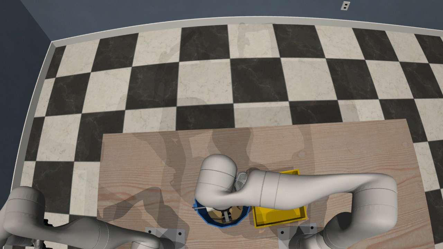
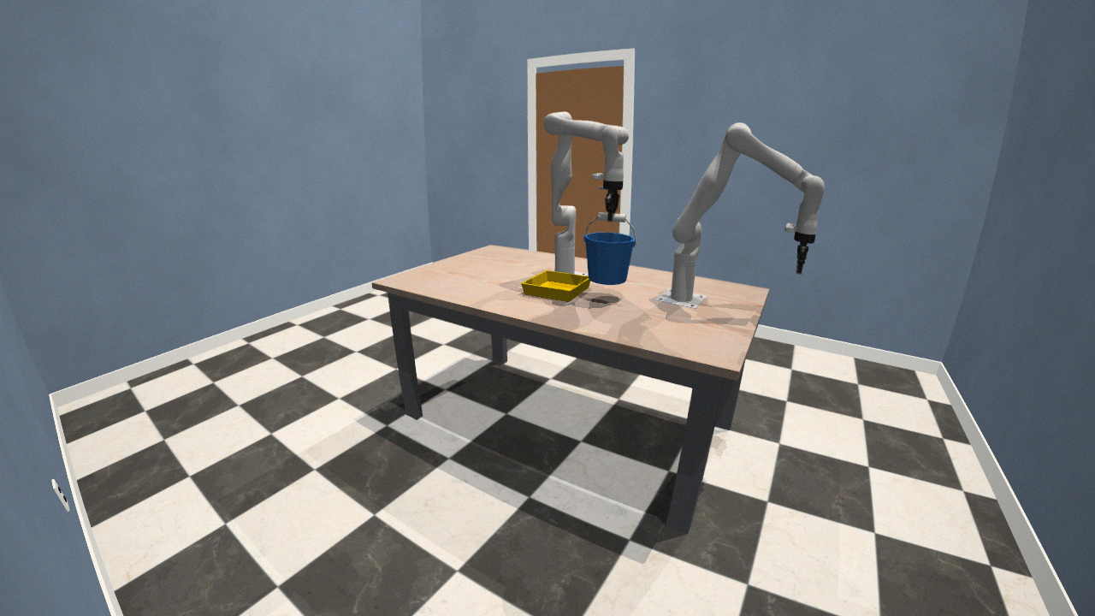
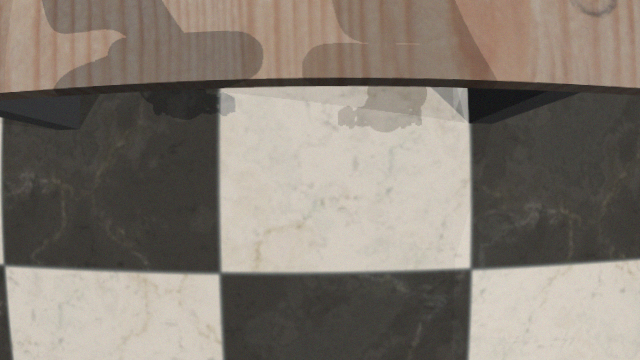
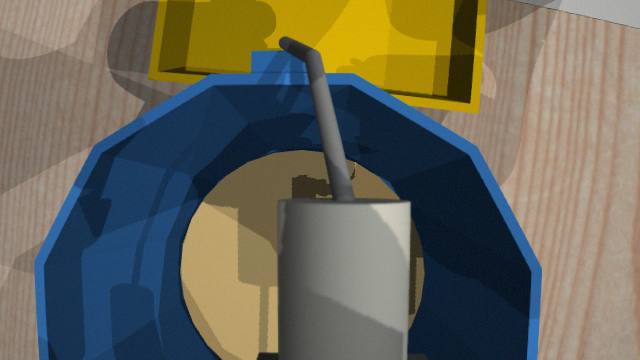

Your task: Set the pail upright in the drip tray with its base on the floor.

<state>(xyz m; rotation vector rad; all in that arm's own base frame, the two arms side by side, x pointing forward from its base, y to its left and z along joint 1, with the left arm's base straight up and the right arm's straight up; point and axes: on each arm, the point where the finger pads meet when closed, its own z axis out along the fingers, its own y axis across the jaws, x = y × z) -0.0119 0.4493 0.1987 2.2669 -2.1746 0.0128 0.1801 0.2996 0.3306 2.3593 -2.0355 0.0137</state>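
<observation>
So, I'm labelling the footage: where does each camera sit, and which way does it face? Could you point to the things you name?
Top: above the table (image 1: 356, 148) (image 2: 459, 269) (image 3: 280, 20) (image 4: 575, 200), facing down and out across the floor (image 1: 256, 80) (image 2: 306, 506) (image 3: 345, 200); both arms show.
Exterior: out in the room, facing the table; both arms show.
Left wrist: on the left arm, down at table edge and floor; no arm parts.
Right wrist: on the right arm, down into the pail (image 1: 208, 220) (image 2: 609, 260) (image 4: 480, 230); a sliver of right gripper (image 1: 226, 216) (image 2: 612, 216) (image 4: 342, 356).
Top and exterior share pail and tray (image 1: 269, 215) (image 2: 540, 292) (image 4: 465, 50).

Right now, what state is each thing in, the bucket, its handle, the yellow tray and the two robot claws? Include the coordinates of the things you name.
Blue pail (image 1: 206, 220) (image 2: 608, 258) (image 4: 120, 210): upright, hanging above the table, beside the tray.
Handle grip (image 2: 606, 217) (image 4: 344, 275): raised, held.
Yellow tray (image 1: 280, 222) (image 2: 557, 294) (image 4: 475, 107): on the table, no pail in it.
Right gripper (image 2: 611, 218): shut on the handle grip.
Left gripper (image 2: 800, 269): open, holding nothing.
</observation>
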